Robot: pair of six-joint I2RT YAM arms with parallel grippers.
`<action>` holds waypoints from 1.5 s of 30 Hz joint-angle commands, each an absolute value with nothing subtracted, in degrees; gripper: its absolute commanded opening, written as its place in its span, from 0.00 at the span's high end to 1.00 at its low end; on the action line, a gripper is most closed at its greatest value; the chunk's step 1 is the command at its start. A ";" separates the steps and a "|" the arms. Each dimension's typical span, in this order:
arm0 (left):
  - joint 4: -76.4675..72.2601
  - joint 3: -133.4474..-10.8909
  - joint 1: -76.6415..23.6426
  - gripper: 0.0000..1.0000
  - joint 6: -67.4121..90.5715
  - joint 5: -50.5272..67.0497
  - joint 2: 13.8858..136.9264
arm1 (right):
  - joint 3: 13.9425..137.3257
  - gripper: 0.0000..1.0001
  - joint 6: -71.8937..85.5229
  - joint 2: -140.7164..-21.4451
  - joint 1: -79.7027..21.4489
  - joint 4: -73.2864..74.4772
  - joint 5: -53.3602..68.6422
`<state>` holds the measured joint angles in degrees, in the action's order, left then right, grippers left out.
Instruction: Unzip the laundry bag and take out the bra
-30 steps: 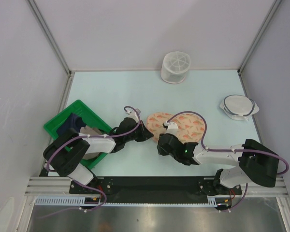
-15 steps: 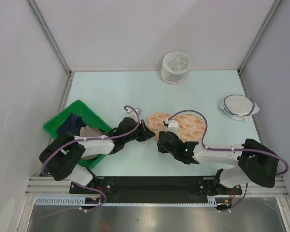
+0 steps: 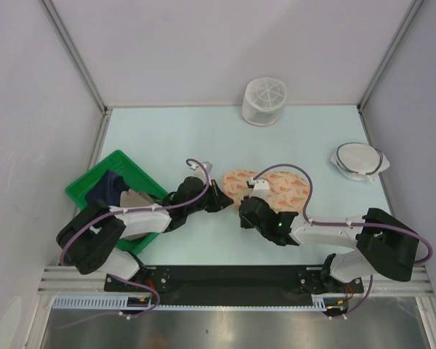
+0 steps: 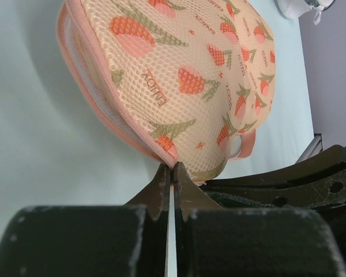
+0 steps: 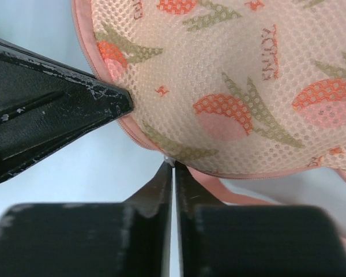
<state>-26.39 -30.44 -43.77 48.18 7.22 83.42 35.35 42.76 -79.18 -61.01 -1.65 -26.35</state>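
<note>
The laundry bag (image 3: 277,187) is a peach mesh pouch with orange-red print and pink zip edging, lying mid-table. It fills the left wrist view (image 4: 179,75) and the right wrist view (image 5: 248,86). My left gripper (image 3: 227,201) (image 4: 172,168) is shut on the pink zip edging at the bag's near left end. My right gripper (image 3: 242,203) (image 5: 173,165) is shut on the pink zip edging at the bag's near edge, close beside the left fingers (image 5: 57,98). The bra is hidden.
A white mesh cylinder (image 3: 264,100) stands at the back. A flat round white mesh disc (image 3: 358,161) lies at the right. A green tray (image 3: 91,171) at the left holds a dark navy cloth (image 3: 107,184) and a tan cloth (image 3: 134,198).
My right gripper has barely moved against the bag's near edge. My left arm has shifted slightly. The bag stays in place.
</note>
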 commanded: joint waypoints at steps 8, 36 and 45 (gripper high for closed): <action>-24.18 -31.90 -44.21 1.00 46.41 4.05 80.68 | 35.68 1.00 42.19 -76.99 -60.73 -2.02 -30.41; -21.01 -31.37 -34.81 1.00 41.57 3.96 80.24 | 30.32 1.00 45.88 -70.84 -60.38 4.48 -32.52; -20.31 -36.82 -33.93 1.00 39.46 4.48 84.81 | 30.41 1.00 45.70 -71.01 -60.29 4.48 -31.38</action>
<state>-19.07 -32.29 -34.41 41.95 5.56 83.40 30.33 45.06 -71.79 -60.60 4.29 -29.65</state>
